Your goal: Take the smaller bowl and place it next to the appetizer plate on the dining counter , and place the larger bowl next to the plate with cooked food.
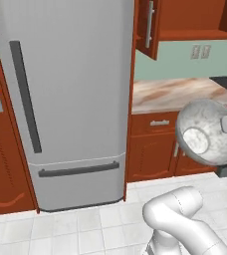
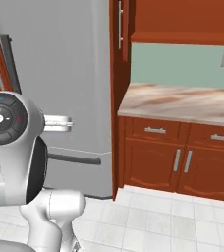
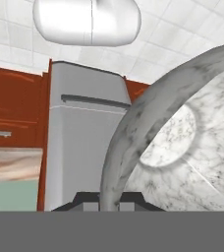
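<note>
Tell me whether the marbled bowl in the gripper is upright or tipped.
Tipped. The marbled bowl sits on its side in the left base view, its empty inside facing the camera.

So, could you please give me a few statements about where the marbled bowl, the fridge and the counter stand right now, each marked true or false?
1. The marbled bowl is held up in the air, tipped on its side with its opening toward the left base camera. True.
2. The jaws of the gripper stand wide open, clear of the bowl. False: they are shut on its rim.
3. The grey fridge has its doors closed. True.
4. The bowl rests on the veined counter. False: it hangs in front of the counter, off any surface.
5. The upper cabinet door right of the fridge stands open. True.
</note>
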### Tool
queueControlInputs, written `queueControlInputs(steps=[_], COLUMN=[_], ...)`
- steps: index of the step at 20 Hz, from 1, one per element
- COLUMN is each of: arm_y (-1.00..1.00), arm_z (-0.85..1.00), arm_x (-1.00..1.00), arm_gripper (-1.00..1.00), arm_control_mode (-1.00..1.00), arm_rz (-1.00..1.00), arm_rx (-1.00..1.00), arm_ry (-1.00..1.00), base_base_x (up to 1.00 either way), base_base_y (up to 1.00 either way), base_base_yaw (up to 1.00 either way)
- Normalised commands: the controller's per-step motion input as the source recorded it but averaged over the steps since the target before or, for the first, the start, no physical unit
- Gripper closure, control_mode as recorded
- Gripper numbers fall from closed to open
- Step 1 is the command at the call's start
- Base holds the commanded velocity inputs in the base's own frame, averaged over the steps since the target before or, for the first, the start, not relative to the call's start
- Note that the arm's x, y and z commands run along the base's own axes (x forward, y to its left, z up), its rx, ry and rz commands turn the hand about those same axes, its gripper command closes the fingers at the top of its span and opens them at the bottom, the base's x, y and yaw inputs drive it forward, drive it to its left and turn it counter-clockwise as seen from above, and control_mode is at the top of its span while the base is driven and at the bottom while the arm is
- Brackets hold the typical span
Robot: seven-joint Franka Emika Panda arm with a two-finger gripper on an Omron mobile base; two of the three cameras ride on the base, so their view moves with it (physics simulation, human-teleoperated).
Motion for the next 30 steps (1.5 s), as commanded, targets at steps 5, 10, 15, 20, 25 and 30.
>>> queueControlInputs(steps=[5, 10, 15, 20, 25, 30], arm_y=[0.0, 0.0, 0.0, 0.0, 0.0, 0.0], arm_z=[0.0, 0.0, 0.0, 0.0, 0.0, 0.0], arm_x=[0.0, 0.0, 0.0, 0.0, 0.0, 0.0], arm_gripper=[1.0, 1.0, 1.0, 1.0, 1.0, 1.0], arm_control_mode=[1.0, 1.0, 1.0, 1.0, 1.0, 1.0], arm_rz=[0.0, 0.0, 0.0, 0.0, 0.0, 0.0], arm_rx=[0.0, 0.0, 0.0, 0.0, 0.0, 0.0], arm_ry=[0.0, 0.0, 0.0, 0.0, 0.0, 0.0], base_base_x=[-1.0, -1.0, -1.0, -1.0, -1.0, -1.0], base_base_y=[0.27, 0.02, -0.16, -0.21, -0.2, -0.08], base_base_yaw=[0.03, 0.02, 0.04, 0.03, 0.01, 0.02])
